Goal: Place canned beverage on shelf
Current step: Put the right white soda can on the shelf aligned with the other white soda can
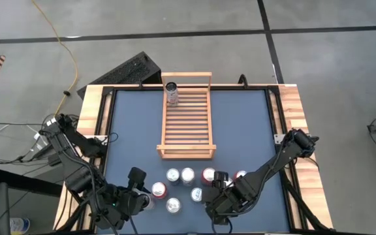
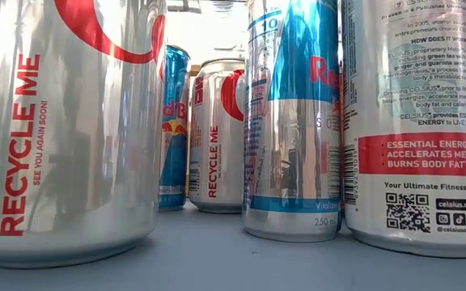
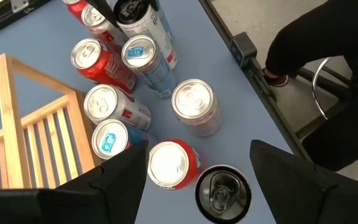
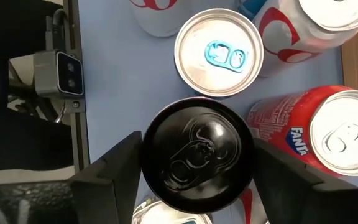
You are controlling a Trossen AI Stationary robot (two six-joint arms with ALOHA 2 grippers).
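Shelf (image 1: 187,124): slatted wooden rack, centre-far on blue table (image 1: 247,124), one can (image 1: 172,93) upright at its far end. Can cluster (image 1: 188,184): standing just before its near rail. Right gripper (image 1: 220,179): fingers closing around black-topped can (image 4: 196,153) in the cluster. Left gripper (image 1: 138,176): fingers apart, straddling red can (image 3: 171,163), black-topped can (image 3: 223,192) beside it.

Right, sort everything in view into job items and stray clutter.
Job: light-wood slatted shelf; silver can standing on it; cluster of upright drink cans in front of it; black-topped can at the right gripper.
Lying about: black speckled box and yellow cable on the floor.
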